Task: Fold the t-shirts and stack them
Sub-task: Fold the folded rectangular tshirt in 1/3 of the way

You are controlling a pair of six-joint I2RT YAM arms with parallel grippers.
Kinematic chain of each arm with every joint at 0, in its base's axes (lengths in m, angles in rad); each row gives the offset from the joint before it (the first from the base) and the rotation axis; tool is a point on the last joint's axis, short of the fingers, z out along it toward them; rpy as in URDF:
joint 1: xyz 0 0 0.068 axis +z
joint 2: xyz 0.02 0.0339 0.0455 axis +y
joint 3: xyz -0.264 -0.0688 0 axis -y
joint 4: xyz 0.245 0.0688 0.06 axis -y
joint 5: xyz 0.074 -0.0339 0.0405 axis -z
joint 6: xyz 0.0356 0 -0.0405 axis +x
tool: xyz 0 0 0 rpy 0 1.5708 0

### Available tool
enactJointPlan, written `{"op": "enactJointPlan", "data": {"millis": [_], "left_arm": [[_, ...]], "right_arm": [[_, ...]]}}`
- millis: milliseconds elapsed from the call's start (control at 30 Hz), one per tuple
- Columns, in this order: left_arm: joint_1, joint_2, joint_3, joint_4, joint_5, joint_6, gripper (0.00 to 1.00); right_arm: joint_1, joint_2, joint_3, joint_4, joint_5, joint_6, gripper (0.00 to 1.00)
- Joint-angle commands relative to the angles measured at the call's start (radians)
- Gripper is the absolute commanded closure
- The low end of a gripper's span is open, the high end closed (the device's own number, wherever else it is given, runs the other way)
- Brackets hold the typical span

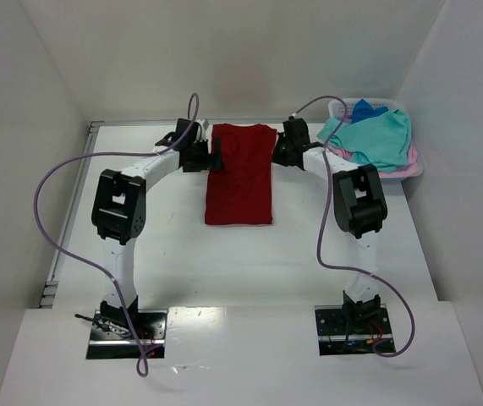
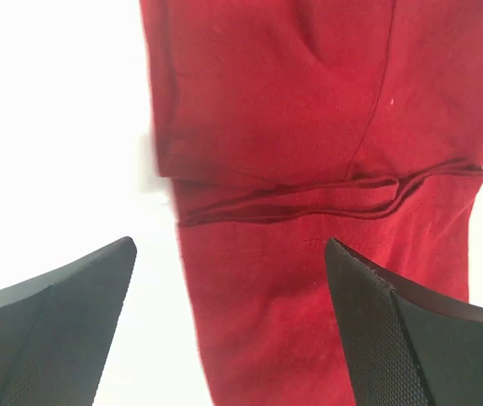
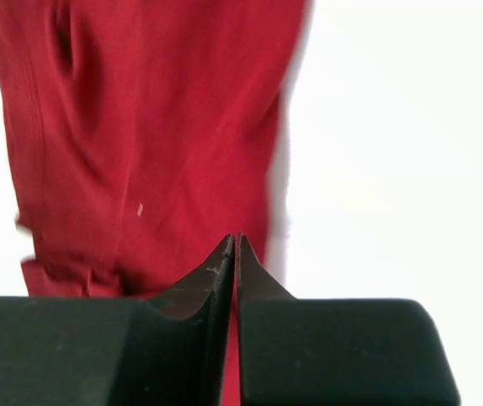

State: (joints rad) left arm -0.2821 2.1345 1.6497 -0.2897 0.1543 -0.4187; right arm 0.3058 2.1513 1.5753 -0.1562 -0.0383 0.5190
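Table [image 1: 182, 254] surface carries the dark red t-shirt [image 1: 239, 178], folded to a long strip and lying flat at the centre. Left gripper [image 2: 228, 245] sits at the strip's far left edge, fingers spread wide with nothing between them. Right gripper [image 3: 234, 241] sits at the far right edge, fingers pressed together; whether cloth is pinched cannot be told. Far right corner: laundry basket [image 1: 339, 108] holding the teal t-shirt [image 1: 376, 135], pink t-shirt [image 1: 406, 167] and blue t-shirt [image 1: 365, 109], heaped unfolded.
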Motion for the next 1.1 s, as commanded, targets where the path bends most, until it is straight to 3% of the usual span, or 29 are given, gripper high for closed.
{"op": "enactJointPlan", "data": {"millis": [0,200,367,600,1067], "left_arm": [[0.017,-0.105,0.027,-0.002,-0.030,0.043,0.00],[0.017,-0.224,-0.088,0.011,0.013,0.034,0.00],[0.017,-0.317,-0.256,0.072,0.082,0.002,0.00],[-0.011,-0.390,-0.454,0.112,0.149,-0.042,0.00],[-0.029,-0.430,-0.571,0.112,0.178,-0.088,0.00]], "right_arm": [[-0.033,-0.031,0.077,-0.009,0.025,-0.020,0.92],[-0.033,-0.204,-0.065,0.015,-0.056,-0.031,0.81],[-0.033,-0.321,-0.251,0.052,-0.147,-0.013,0.66],[0.056,-0.406,-0.417,0.046,-0.158,-0.004,0.59],[0.124,-0.508,-0.620,0.020,-0.101,0.064,0.50]]}}
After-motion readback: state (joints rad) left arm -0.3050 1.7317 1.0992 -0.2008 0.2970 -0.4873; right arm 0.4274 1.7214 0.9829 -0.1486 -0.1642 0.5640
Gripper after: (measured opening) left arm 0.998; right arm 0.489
